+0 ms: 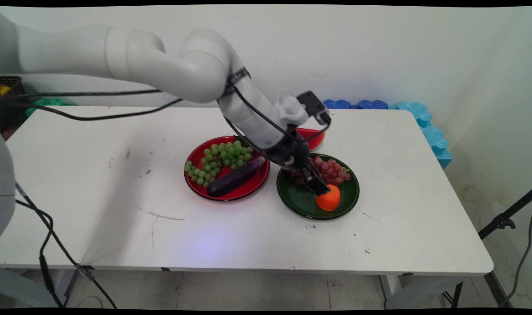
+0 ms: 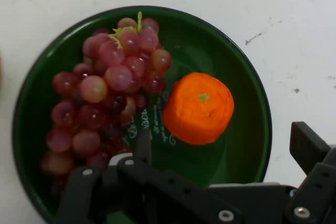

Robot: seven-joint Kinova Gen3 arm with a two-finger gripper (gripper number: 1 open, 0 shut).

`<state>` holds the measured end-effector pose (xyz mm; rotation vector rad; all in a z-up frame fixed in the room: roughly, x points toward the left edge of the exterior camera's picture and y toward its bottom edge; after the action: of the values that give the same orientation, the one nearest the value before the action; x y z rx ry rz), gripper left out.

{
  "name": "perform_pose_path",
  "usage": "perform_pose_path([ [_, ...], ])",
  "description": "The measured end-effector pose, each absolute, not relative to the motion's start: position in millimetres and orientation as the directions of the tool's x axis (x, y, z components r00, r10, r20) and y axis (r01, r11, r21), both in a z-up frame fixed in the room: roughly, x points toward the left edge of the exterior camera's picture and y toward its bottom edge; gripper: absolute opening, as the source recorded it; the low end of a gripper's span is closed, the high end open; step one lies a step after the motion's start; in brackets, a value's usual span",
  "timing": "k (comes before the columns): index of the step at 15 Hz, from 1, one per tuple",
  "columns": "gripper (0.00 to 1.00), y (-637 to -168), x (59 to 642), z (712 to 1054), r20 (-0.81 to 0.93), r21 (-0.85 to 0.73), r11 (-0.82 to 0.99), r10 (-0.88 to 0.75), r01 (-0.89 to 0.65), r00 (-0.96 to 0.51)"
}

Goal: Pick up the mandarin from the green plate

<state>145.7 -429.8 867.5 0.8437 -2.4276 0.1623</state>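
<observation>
the tool (image 2: pixel 220 150) hangs wide open and empty just over the green plate (image 2: pixel 247 145), its fingers short of the orange (image 2: pixel 198 107), red grapes (image 2: pixel 107 98) alongside.

Orange (image 2: pixel 198 108) sits stem-up in green plate (image 2: pixel 247 82), just beside red grapes (image 2: pixel 107 98).

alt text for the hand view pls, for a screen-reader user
Looking down past the open black gripper into a dark green plate on a white table. An orange fruit lies beyond the spread fingers, apart from both, with a bunch of red grapes beside it on the plate.
</observation>
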Motion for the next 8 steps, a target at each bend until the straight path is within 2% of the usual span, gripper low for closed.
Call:
perform_pose_path([
  [8,1.0,-446,121,824,0.541,0.054,0.79,-0.537,-0.61,-0.647],
])
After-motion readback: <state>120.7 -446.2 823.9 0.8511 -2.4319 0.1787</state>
